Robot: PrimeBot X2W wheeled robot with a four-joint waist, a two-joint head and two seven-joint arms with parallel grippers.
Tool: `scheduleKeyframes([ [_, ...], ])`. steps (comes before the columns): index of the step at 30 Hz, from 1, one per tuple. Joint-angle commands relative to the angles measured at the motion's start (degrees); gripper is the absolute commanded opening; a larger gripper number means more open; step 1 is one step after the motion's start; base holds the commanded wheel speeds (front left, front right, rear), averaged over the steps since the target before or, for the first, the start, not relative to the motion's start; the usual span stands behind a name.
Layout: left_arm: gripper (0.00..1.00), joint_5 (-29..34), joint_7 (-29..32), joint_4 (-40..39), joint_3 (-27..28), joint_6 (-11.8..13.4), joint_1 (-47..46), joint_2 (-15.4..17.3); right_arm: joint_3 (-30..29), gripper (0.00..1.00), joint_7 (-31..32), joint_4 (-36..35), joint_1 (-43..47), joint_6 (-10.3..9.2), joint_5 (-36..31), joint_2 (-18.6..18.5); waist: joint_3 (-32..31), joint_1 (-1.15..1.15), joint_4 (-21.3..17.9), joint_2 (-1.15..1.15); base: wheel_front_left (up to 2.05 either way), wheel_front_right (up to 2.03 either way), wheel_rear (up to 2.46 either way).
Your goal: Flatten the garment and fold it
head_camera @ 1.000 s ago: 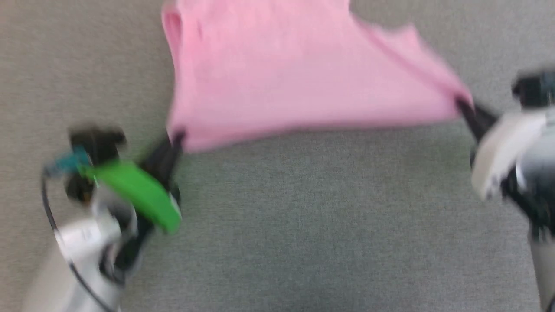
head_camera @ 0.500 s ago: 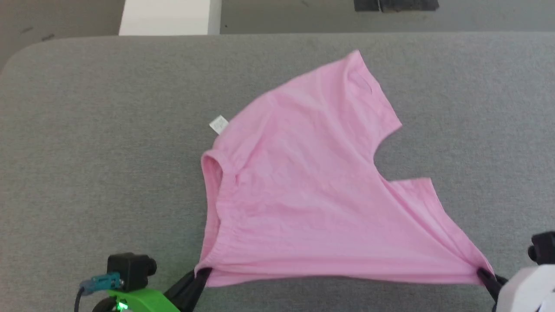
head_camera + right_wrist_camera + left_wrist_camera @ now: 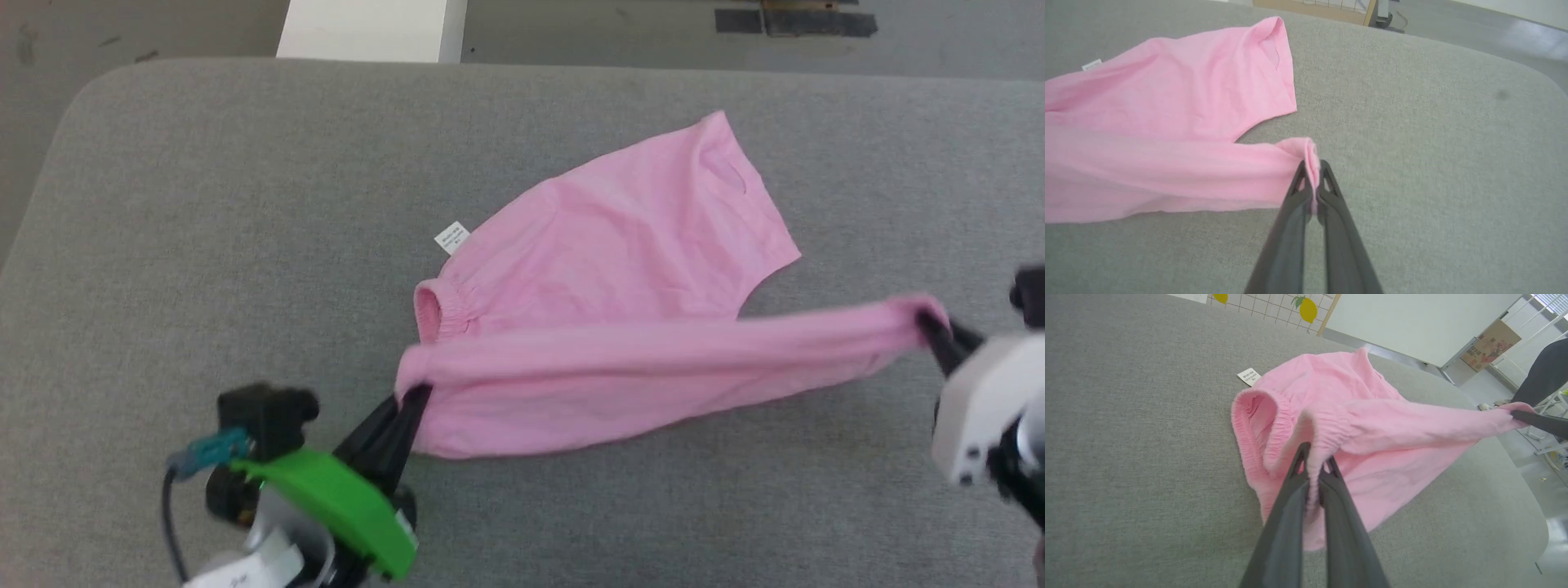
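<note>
Garment edge higher, taut between clamped fingers

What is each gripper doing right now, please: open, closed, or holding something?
Left gripper: closed, holding the garment at a gathered corner.
Right gripper: closed, holding the garment at a leg corner.

You have a garment of thin matt pink cloth, wrinkled and gathered at the elastic band; its label may be white paper or woven tape. The surface is grey woven fabric, rough and matt. The left gripper and right gripper have matt dark fingers; at lower left, the green cover is smooth plastic.
</note>
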Motion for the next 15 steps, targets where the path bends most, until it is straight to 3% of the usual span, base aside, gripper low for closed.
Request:
scheduleKeyframes([
  [1, 0.00, 1.2, -0.6, 1.5, -0.3, -0.5, -3.0, -0.9, 0.9, 0.00, -0.7, 1.9, -3.9, -0.11, -0.5, -1.1, 2.0, 0.01, 1.5, 0.00, 0.00, 0.00, 0.00],
  [5, 0.00, 2.1, -2.1, 6.9, -1.1, -1.4, -10.1, -4.2, 3.5, 0.00, -2.5, 8.6, -14.2, -0.11, -1.2, -4.1, 5.5, 0.01, 3.2, 0.00, 0.00, 0.00, 0.00],
  [15, 0.00, 5.6, -7.5, 20.1, -0.7, 0.2, -23.3, -10.4, 10.5, 0.00, -7.5, 26.6, -37.7, -0.11, -3.7, -8.5, 15.4, 0.01, 7.6, 0.00, 0.00, 0.00, 0.00],
])
